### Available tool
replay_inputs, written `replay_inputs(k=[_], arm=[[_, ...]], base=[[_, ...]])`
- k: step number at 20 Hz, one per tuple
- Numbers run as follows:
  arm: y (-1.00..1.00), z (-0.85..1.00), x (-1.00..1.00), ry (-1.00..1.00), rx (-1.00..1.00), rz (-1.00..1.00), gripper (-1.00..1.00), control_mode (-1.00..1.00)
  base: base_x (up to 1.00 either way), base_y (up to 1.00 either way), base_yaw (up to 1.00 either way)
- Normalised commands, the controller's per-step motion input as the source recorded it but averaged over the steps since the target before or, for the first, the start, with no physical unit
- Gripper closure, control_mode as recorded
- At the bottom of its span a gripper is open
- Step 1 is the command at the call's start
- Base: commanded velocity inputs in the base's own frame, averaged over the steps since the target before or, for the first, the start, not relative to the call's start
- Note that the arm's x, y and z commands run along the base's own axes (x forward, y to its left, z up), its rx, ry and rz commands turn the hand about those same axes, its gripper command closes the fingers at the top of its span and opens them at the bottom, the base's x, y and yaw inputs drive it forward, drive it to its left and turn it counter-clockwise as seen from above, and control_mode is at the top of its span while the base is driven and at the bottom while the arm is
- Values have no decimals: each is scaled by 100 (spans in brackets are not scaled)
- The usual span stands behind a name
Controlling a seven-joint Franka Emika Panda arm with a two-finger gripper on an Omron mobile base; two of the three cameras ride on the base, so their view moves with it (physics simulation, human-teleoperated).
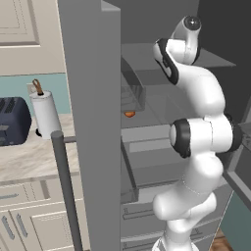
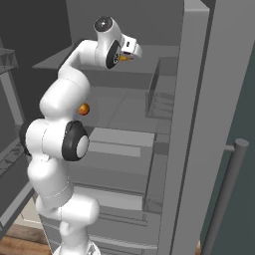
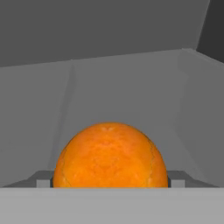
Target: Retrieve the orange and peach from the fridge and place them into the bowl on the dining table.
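Between the fingers of the hand (image 3: 109,183) sits the orange (image 3: 109,155), filling the gap at six o'clock in the hand view; the fingers flank it widely spread, and whether they press it I cannot tell. Around it, the fridge (image 2: 199,99) stands open, its grey shelf beneath. Lower, at nine o'clock of the arm, a second orange-coloured fruit (image 2: 83,108) rests on another shelf.
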Motion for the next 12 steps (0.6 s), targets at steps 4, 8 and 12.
replay_inputs(k=[4, 8, 12], arm=[[0, -1, -100, -7, 0, 1, 100, -100], [0, -1, -100, -3, 0, 4, 100, -100], [3, -12, -100, 0, 0, 6, 100, -100]], base=[[0, 0, 0], [0, 0, 0], [0, 0, 0]])
